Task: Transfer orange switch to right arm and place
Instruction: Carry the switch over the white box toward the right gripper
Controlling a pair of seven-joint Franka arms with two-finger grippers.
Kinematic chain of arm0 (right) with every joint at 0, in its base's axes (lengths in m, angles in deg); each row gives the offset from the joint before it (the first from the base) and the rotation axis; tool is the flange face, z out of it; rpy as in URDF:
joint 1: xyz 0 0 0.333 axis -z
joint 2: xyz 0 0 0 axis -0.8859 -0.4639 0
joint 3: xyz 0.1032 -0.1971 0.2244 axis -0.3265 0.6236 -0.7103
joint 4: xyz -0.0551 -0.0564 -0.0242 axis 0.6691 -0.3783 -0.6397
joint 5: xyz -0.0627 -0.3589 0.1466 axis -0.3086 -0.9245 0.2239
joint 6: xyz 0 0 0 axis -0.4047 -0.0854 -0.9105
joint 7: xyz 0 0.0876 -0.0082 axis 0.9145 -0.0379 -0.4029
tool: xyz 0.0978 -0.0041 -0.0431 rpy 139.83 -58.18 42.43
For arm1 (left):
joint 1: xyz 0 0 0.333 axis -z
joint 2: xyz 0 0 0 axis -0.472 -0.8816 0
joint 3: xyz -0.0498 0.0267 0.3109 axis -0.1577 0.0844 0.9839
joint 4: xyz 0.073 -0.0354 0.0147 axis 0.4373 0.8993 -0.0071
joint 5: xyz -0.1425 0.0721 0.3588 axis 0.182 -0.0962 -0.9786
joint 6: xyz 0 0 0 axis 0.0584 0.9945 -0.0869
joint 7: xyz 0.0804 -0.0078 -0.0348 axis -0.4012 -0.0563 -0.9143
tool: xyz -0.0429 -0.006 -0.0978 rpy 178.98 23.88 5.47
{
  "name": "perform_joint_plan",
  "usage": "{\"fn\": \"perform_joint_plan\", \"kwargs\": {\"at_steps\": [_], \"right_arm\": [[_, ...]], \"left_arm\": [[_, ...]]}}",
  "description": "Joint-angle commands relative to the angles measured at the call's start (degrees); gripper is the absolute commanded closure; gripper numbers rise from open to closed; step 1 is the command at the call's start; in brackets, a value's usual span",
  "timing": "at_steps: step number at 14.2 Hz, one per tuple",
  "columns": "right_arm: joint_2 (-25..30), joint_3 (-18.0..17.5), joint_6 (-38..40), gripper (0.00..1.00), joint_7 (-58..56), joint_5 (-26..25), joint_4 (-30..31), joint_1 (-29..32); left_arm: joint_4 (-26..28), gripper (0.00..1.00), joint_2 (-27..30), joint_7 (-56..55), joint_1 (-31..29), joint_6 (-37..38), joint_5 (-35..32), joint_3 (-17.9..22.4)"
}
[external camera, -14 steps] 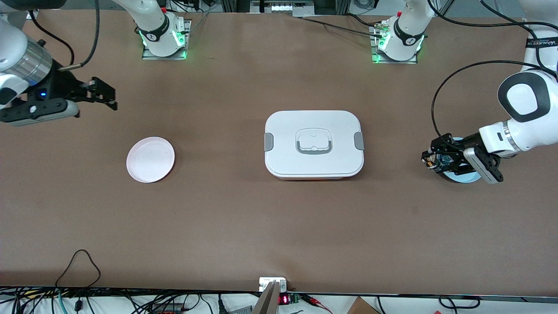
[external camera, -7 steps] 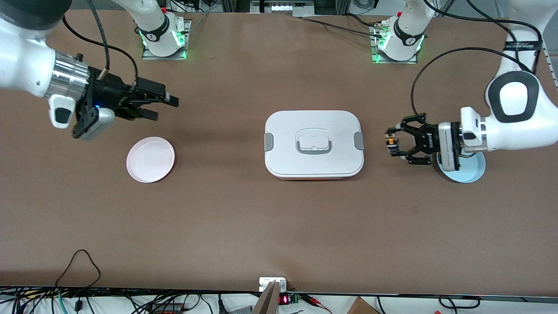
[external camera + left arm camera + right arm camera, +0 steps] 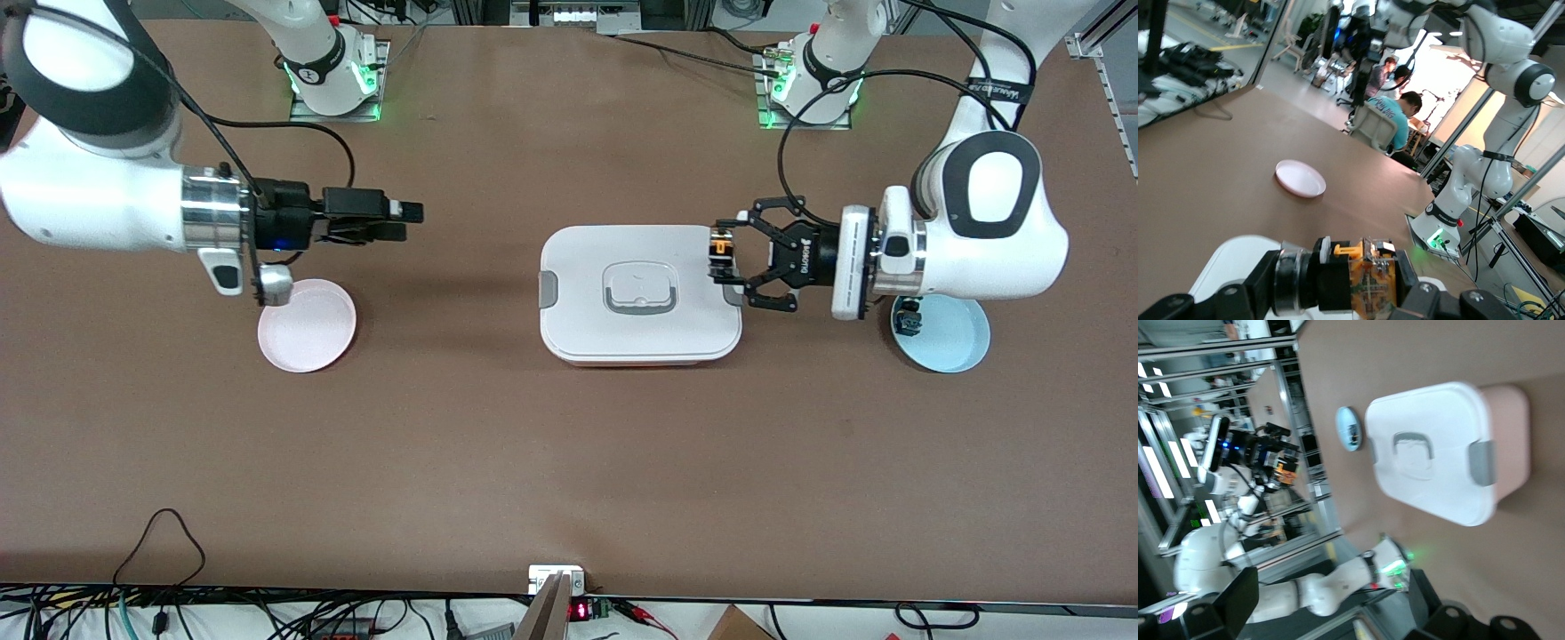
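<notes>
The orange switch (image 3: 720, 249), a tiny black cylinder with orange parts, is held sideways in my left gripper (image 3: 722, 254) over the white box's edge at the left arm's end. It shows at the bottom of the left wrist view (image 3: 1361, 283), with the claw fingers (image 3: 1238, 297) shut on it. My right gripper (image 3: 405, 214), slim and black, is open and empty in the air over bare table between the pink plate (image 3: 307, 324) and the box, pointing toward the left gripper. In the right wrist view its fingers (image 3: 1238, 597) stand wide apart, and the left gripper with the switch (image 3: 1283, 465) shows far off.
The white lidded box (image 3: 640, 293) with a grey handle stands mid-table. A light-blue plate (image 3: 956, 342) at the left arm's end holds a small black switch with blue-green parts (image 3: 909, 320). The arm bases stand along the table's edge farthest from the front camera.
My left gripper has lifted the orange switch off the blue plate and carried it over the box's edge. My right arm has swung in from the table's end toward the middle.
</notes>
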Motion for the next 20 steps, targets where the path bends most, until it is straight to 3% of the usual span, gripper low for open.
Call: {"fn": "perform_joint_plan", "kwargs": {"at_steps": [1, 5, 12, 15, 20], "right_arm": [[-0.41, 0.18, -1.19, 0.0, 0.27, 8.97, 3.58, -1.46], [-2.26, 0.09, -3.81, 0.0, -0.25, 14.79, 3.86, -4.71], [-7.01, 0.09, -8.21, 0.0, -6.66, 25.42, 3.51, -10.69], [-8.06, 0.09, -8.22, 0.0, -8.34, 30.34, 3.24, -12.62], [-9.12, 0.09, -8.22, 0.0, -9.56, 33.52, 3.07, -13.85]], "left_arm": [[-3.85, 0.81, -5.31, 11.54, 2.39, -1.47, 3.95, -0.79], [-3.85, 0.81, -5.67, 19.66, 5.91, -4.9, 8.44, -0.97], [-3.59, 0.81, -5.06, 19.67, 10.48, -11.4, 18.81, -3.43], [-3.59, 0.81, -5.23, 19.67, 12.42, -13.79, 19.17, -3.69], [-3.59, 0.81, -5.49, 19.67, 14.09, -15.02, 21.72, -3.69]]}}
